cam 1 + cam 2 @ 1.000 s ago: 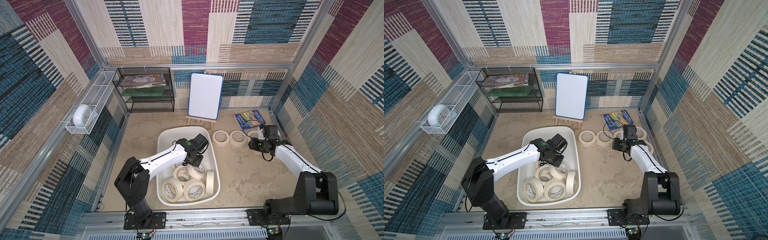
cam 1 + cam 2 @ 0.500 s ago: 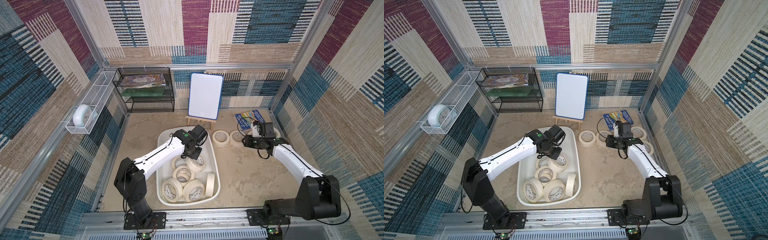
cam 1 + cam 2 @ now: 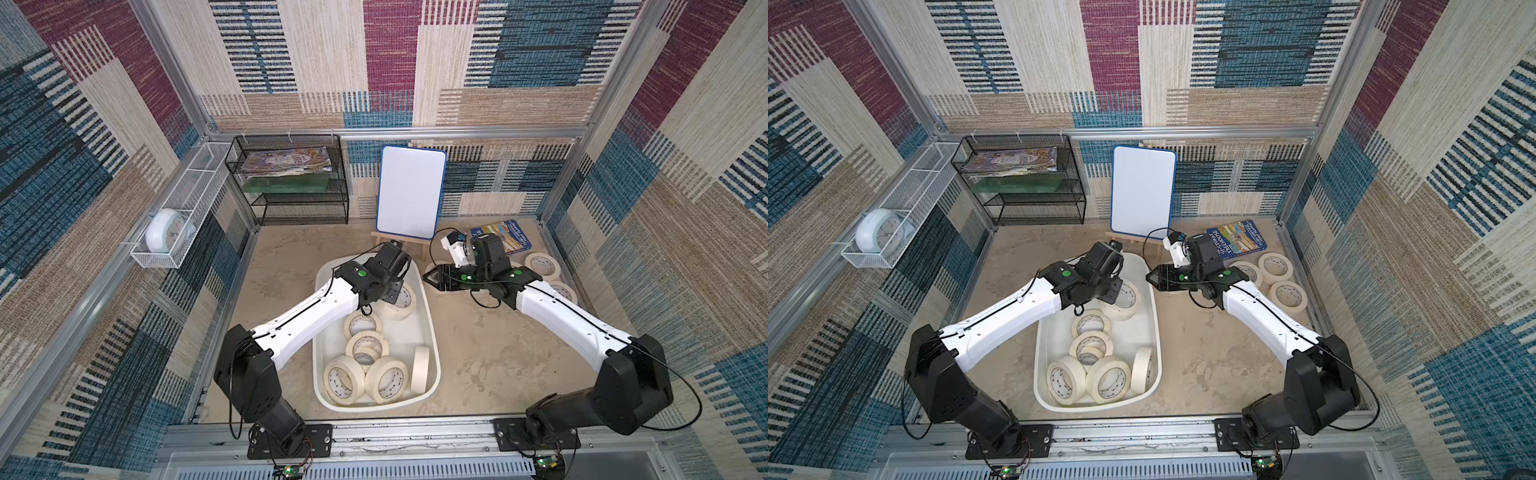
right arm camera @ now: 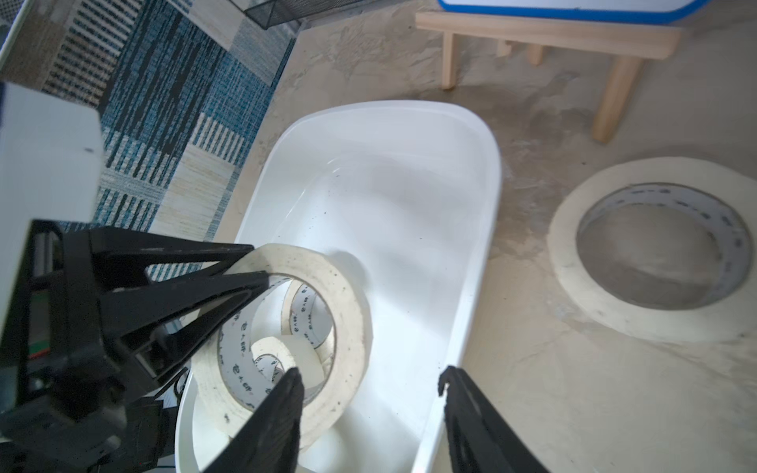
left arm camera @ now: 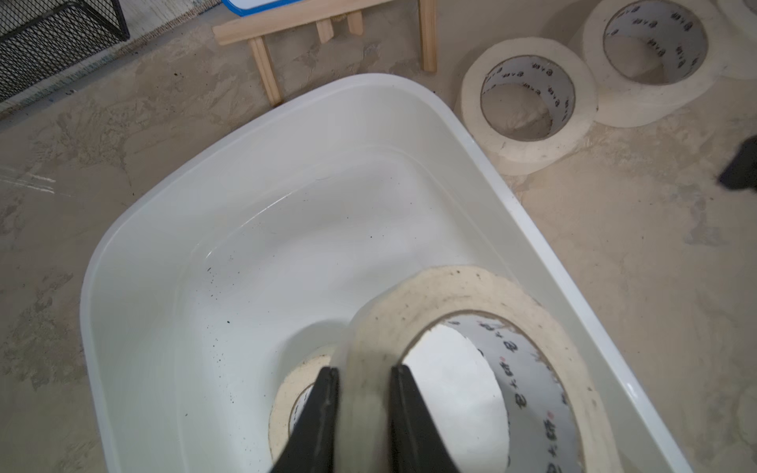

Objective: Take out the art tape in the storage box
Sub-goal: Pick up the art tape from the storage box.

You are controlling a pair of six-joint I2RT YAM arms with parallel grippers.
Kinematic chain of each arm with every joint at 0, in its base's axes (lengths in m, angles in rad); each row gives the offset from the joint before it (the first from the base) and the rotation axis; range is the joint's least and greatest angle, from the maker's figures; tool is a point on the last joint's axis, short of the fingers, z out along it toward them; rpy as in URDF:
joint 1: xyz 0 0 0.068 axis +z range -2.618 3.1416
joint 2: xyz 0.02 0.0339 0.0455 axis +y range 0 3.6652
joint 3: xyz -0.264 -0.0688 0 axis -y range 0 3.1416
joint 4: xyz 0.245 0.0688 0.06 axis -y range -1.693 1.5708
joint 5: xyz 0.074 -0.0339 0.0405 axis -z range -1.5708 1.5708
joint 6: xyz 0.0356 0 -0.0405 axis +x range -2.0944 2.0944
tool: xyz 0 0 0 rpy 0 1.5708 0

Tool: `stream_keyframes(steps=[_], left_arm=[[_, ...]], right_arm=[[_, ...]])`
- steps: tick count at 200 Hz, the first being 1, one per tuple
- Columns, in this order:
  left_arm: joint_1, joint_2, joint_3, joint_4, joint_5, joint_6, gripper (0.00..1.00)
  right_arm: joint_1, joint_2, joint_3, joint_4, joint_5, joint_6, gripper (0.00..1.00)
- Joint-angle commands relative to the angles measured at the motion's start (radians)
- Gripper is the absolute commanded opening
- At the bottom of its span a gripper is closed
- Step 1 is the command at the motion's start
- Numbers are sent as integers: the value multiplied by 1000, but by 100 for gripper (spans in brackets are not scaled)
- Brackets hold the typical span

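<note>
One art tape roll [image 5: 471, 295] is pinched through its wall by the left end effector [image 5: 363, 370], with one jaw inside the core and one outside. It is held tilted over the far end of the storage box [image 5: 245, 204]. Five further rolls [image 3: 365, 347] are seen in the box's near half, one standing on edge. The right end effector [image 4: 368, 372] is spread and empty, just beside the box's rim. Loose rolls [image 3: 1275, 266] lie flat on the worktop [image 3: 478, 353] near a book [image 3: 503, 237].
</note>
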Motion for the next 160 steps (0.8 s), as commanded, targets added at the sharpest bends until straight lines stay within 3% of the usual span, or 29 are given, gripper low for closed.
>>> stream_keyframes(steps=[1,64,74,102,110,133,160], left_arm=[[0,-22,-13,104,-28,11,0],[-1,-51,-35,136,-18,4,0],[-1,-55,-36,139,-19,3,0],[-1,-51,-38,131,-19,3,0],[-1,-55,-44,136,-17,4,0],[-2,-88,-76,175,4,11,27],[-1,-160,-142,250,33,39,71]], right_arm=[[36,50,34,30,-29,14,60],[107,165,89,27,0,12,57],[111,170,95,21,5,12,47],[114,158,95,17,56,17,1],[114,154,97,16,72,19,0],[114,145,105,-2,124,14,0],[108,126,123,-46,220,4,0]])
